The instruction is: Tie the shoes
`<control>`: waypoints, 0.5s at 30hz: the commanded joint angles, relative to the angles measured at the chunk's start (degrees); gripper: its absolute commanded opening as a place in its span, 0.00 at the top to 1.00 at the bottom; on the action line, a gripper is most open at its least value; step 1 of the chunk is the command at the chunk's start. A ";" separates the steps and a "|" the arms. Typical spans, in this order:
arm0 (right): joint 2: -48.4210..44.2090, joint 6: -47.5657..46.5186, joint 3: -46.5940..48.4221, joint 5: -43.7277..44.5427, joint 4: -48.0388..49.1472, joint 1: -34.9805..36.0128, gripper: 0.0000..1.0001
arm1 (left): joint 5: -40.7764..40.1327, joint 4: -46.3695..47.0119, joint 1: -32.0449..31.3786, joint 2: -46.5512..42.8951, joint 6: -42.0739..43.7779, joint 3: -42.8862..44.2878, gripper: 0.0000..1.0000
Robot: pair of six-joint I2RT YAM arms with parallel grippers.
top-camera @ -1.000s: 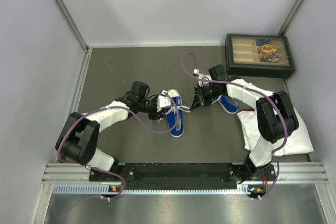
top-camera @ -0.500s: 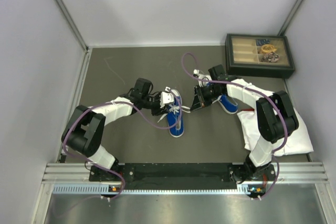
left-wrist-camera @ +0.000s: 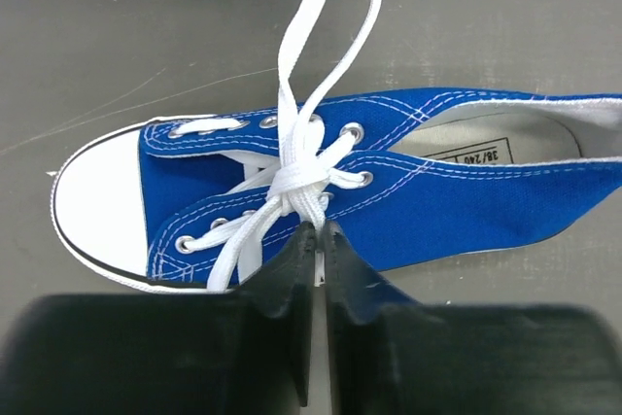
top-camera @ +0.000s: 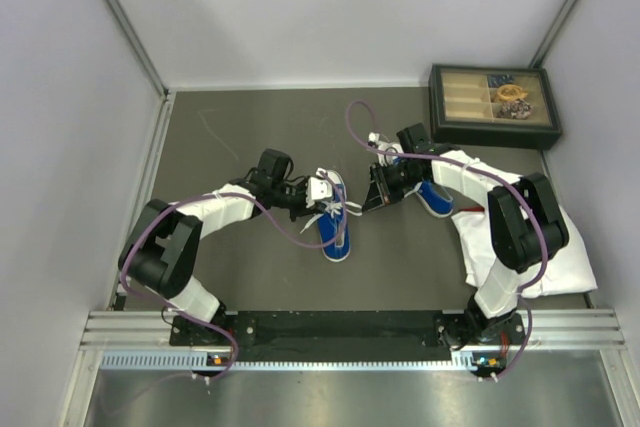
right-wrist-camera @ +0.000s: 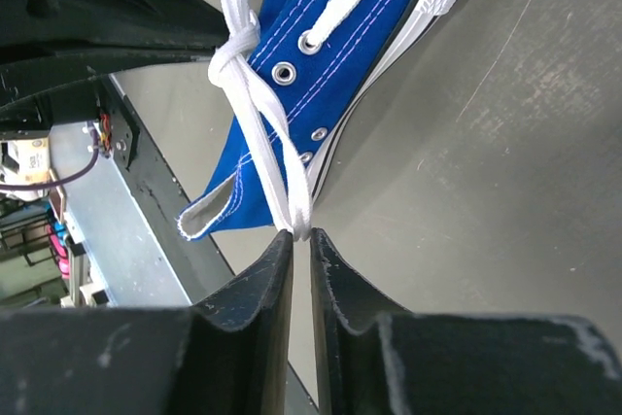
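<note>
Dark grey table (top-camera: 250,137) — one blue sneaker (top-camera: 335,232) lies mid-surface, a second sneaker (top-camera: 437,199) beside a white cloth (top-camera: 570,267) at right, a compartmented tray (top-camera: 470,122) in the far-right corner.

A blue sneaker (top-camera: 338,234) lies mid-table (top-camera: 240,137). The left gripper (top-camera: 318,190) meets it from the left, at its laced far end. The right gripper (top-camera: 376,193) hangs just right of the sneaker, with a white lace (top-camera: 352,209) stretched across to it. Farther right a second sneaker (top-camera: 437,200) shows from under the right arm (top-camera: 470,182), at the edge of a white cloth (top-camera: 565,262). Beyond and well to the right of the blue sneaker stands a compartmented box (top-camera: 493,107).
</note>
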 commanded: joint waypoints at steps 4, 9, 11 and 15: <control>-0.76 -1.93 2.99 -0.91 -1.46 0.49 0.83 | 2.51 -4.64 -0.16 -1.68 4.18 2.03 1.00; -0.41 -1.84 2.99 -1.35 -1.37 0.49 0.82 | 2.25 -6.67 -0.07 -4.41 8.14 0.09 1.00; -0.32 -1.49 2.73 -1.52 -1.29 0.49 0.82 | 1.90 -7.81 -0.07 -5.02 9.20 -0.08 1.00; -0.50 -1.93 2.55 -1.70 -1.72 0.40 0.81 | 1.63 -9.39 0.37 -6.08 11.04 -0.61 1.00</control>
